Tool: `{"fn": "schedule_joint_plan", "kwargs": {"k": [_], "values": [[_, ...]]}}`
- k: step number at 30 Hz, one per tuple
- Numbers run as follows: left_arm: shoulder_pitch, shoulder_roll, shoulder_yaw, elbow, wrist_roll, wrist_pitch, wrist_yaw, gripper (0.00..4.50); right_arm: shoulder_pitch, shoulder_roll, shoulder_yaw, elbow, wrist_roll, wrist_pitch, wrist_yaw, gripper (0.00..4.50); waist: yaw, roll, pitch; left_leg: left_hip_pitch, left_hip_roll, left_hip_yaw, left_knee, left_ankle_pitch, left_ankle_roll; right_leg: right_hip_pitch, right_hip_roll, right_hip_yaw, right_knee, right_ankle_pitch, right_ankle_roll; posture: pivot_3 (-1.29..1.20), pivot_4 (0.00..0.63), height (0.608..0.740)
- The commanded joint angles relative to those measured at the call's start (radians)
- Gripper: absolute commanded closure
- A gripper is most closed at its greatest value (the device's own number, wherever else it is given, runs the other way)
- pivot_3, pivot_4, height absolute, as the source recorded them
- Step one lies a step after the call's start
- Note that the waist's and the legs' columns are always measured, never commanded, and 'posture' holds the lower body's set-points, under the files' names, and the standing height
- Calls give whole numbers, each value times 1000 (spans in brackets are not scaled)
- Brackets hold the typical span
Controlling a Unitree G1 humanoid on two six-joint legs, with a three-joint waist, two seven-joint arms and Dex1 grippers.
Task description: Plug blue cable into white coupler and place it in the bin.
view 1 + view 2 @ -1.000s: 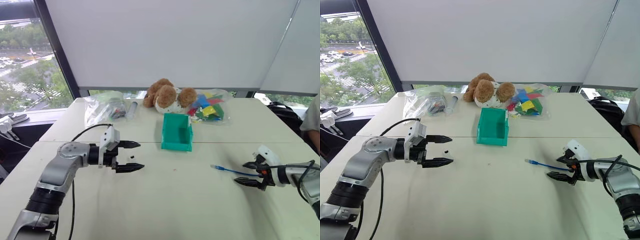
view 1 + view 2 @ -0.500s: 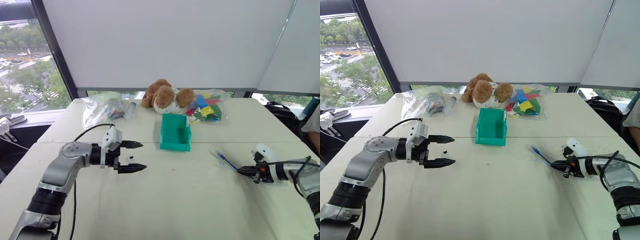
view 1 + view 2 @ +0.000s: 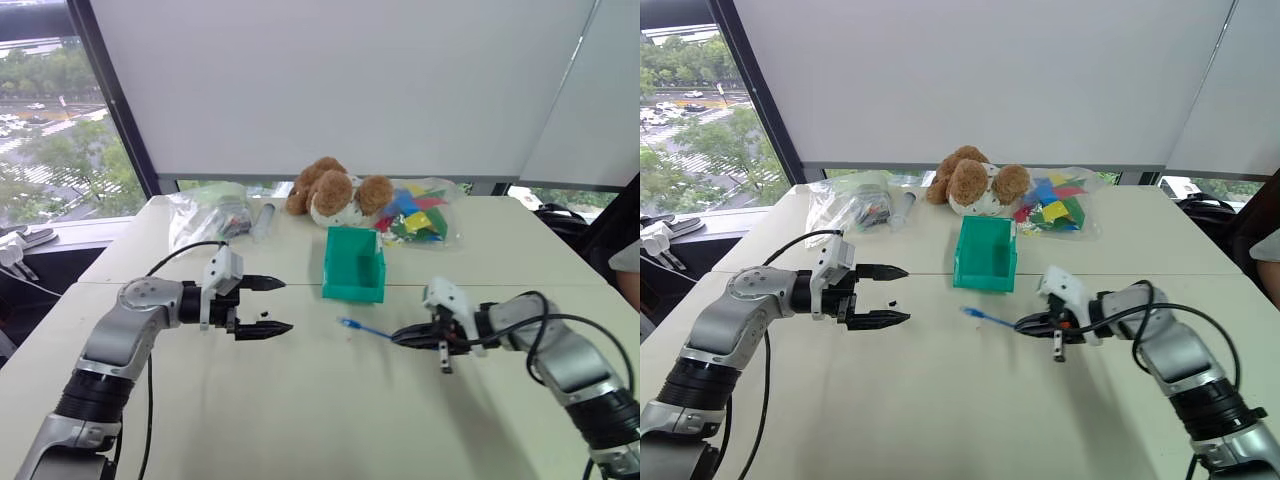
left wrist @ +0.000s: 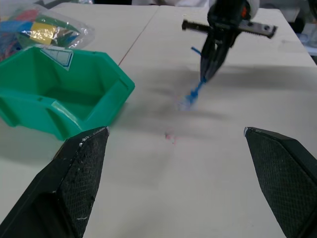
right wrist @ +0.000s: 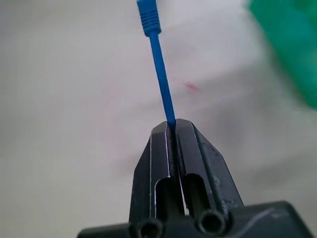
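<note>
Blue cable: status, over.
Right gripper shut on cable, plug forward. Left gripper open, empty. Bin behind. Nothing in the way.

soft daylight from the window; right wrist view's background blurred.

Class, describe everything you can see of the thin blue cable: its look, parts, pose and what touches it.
The thin bright blue cable is a short, flexible cord ending in a ribbed blue plug boot. The right end effector is shut on it, so a straight stretch sticks out past the black fingertips, above the pale tabletop, toward the open left end effector. The teal plastic bin stands nearby, apart.
</note>
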Motion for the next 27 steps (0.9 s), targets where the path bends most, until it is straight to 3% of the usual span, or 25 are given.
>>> {"fn": "schedule_joint_plan", "kwargs": {"k": [1,12,15,22,27], "values": [[-12,12,15,-27,-21,5,-4,0,-28,26,81,-16,-51,-10,-8,4462,-1,0,0,0,0,0,0,0,0,0,0,0,0,0,0,0,150,740],[66,31,-43,-94,4,2,-56,0,-68,93,183,108,-152,-79,-38,4462,-5,0,0,0,0,0,0,0,0,-1,1,0,0,0,0,0,150,740],[82,27,-100,-73,46,-61,-92,0,-65,85,167,68,-145,-59,-36,3569,-4,0,0,0,0,0,0,0,0,0,1,0,0,0,0,0,150,740],[47,-39,-198,84,124,-235,-161,0,-28,7,43,-132,-79,47,-55,39,1,0,0,0,0,0,0,0,0,-1,0,0,0,0,0,0,150,740],[-18,-123,-263,329,210,-402,-205,0,51,-66,-81,-306,12,164,-72,39,4,0,0,0,0,0,0,0,0,-1,0,0,0,0,0,0,150,740]]}}
